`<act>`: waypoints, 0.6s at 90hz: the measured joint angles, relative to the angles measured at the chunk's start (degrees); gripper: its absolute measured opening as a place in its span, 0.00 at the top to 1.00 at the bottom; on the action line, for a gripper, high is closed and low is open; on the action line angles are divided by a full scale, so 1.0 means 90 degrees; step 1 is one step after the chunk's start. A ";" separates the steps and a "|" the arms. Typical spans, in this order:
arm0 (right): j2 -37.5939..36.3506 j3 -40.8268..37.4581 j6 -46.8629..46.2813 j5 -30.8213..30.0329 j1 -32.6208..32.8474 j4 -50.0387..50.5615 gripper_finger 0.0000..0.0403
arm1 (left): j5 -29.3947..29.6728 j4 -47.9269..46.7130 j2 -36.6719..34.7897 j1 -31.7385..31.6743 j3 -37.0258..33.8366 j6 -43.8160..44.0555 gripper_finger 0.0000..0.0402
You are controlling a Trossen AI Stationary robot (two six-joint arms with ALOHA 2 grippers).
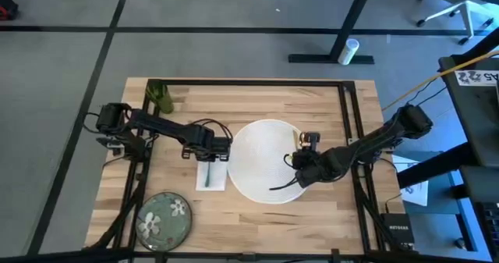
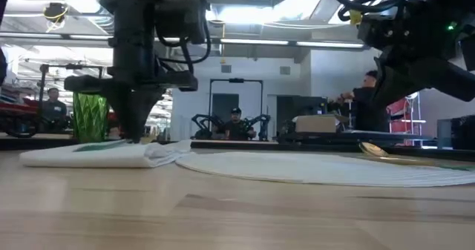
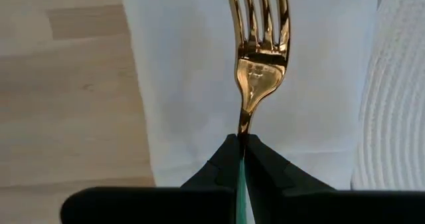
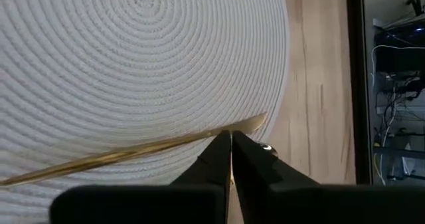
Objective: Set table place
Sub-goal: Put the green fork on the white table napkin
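Note:
A white napkin (image 1: 219,176) lies on the table (image 1: 257,99), just left of the round white woven placemat (image 1: 261,158). On the napkin lies a fork (image 3: 262,58) with a gold head and a green handle, and my left gripper (image 3: 240,143) is shut on it. My right gripper (image 4: 230,136) is shut and hangs over the placemat's right part, above a gold-coloured utensil (image 4: 133,154) that lies flat on the mat. The green cup (image 1: 161,97) stands at the far left. The green floral plate (image 1: 164,216) rests at the near left. My left gripper pinches the fork between its two fingers at the thin neck (image 3: 244,121), where the gold head meets the green handle. The fingers come from above, pointing down. The fork's head stretches out over the napkin (image 3: 186,71); whether it rests on it or is just clear, I cannot tell.
A black frame (image 1: 347,115) runs along the table's far and right edges. Bare wood lies between the plate and the placemat and along the near edge. In the low view people show in the room behind the table.

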State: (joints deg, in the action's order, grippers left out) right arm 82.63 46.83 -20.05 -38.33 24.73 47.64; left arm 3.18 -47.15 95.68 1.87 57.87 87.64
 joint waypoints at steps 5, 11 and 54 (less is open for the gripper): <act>0.0000 0.0000 0.0002 0.0000 0.0000 0.0000 1.00 | 0.0000 -0.0097 0.0000 0.0000 -0.0007 0.0019 1.00; 0.0000 0.0000 0.0002 0.0000 0.0000 0.0000 1.00 | 0.0000 -0.0096 0.0000 0.0000 -0.0022 0.0019 1.00; 0.0000 0.0000 0.0005 0.0003 0.0000 0.0002 1.00 | 0.0001 0.0075 0.0000 0.0002 -0.0028 -0.0260 1.00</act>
State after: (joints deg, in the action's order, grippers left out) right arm 82.63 46.83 -20.01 -38.30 24.73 47.66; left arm 3.19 -46.48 95.68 1.89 57.62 85.30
